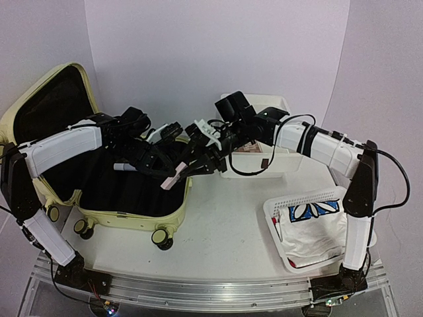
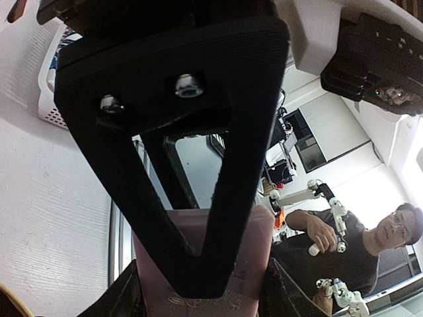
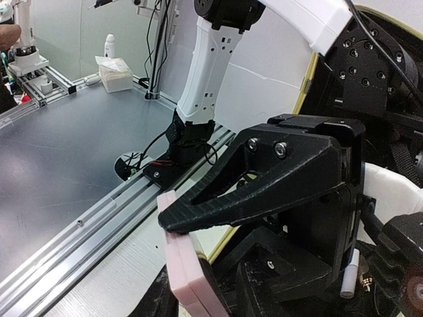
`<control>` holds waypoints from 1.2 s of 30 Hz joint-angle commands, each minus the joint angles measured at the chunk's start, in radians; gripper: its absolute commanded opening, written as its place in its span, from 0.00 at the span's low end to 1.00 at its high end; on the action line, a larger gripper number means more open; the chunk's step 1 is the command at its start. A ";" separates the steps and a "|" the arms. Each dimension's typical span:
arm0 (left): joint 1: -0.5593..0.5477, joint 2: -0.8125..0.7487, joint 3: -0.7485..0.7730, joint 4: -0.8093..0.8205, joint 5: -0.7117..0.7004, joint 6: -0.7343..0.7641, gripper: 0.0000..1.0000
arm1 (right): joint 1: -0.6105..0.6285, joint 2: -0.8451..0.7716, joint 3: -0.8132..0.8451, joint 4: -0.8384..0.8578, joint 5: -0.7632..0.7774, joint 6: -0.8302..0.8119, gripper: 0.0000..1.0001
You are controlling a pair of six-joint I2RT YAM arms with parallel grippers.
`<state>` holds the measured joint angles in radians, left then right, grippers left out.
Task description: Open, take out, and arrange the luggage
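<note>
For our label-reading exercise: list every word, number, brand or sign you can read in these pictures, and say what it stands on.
No text can be read.
pink case: faint marks near its lower edge, too blurred to read.
white bag: blue printed pattern, no letters legible.

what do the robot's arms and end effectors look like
The left arm and right arm both have white boxy link shells between black joint housings, with black bases on a silver aluminium rail. Thin black cables loop along them. The left end effector and right end effector are black, with triangular, open-framed, textured fingers fastened by silver screws.
</note>
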<state>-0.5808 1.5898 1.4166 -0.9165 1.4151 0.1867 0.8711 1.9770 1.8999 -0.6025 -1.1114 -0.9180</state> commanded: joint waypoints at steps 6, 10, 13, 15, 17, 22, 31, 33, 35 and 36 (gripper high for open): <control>0.003 -0.005 0.027 0.010 0.028 0.014 0.36 | 0.017 -0.053 -0.015 0.007 -0.019 -0.023 0.22; 0.002 -0.008 0.039 0.010 -0.018 0.009 0.45 | 0.016 -0.077 -0.045 0.006 0.000 -0.034 0.15; 0.007 -0.009 0.057 0.008 -0.093 -0.007 0.58 | 0.017 -0.098 -0.069 0.005 0.019 -0.038 0.13; 0.024 -0.020 0.072 0.007 -0.186 -0.027 0.72 | 0.016 -0.122 -0.097 0.003 0.042 -0.042 0.11; 0.064 -0.038 0.085 0.009 -0.255 -0.057 0.86 | 0.016 -0.156 -0.139 0.000 0.078 -0.046 0.06; 0.213 -0.094 0.107 0.051 -0.414 -0.204 0.97 | 0.017 -0.282 -0.298 -0.005 0.194 -0.060 0.00; 0.159 -0.153 -0.001 0.158 -0.610 -0.331 0.99 | 0.017 -0.304 -0.298 -0.048 0.701 0.443 0.27; 0.095 -0.181 -0.065 0.163 -0.691 -0.332 0.99 | 0.020 -0.317 -0.312 -0.117 0.761 0.528 0.48; 0.083 -0.191 -0.125 0.166 -0.725 -0.387 0.97 | 0.044 -0.338 -0.354 -0.162 0.827 0.599 0.65; 0.082 -0.199 -0.162 0.164 -0.757 -0.401 0.97 | 0.062 -0.347 -0.376 -0.169 0.871 0.643 0.70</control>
<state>-0.4694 1.4345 1.3537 -0.7761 0.7830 -0.1375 0.8913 1.6814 1.5547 -0.6865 -0.4629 -0.5308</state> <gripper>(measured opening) 0.977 0.618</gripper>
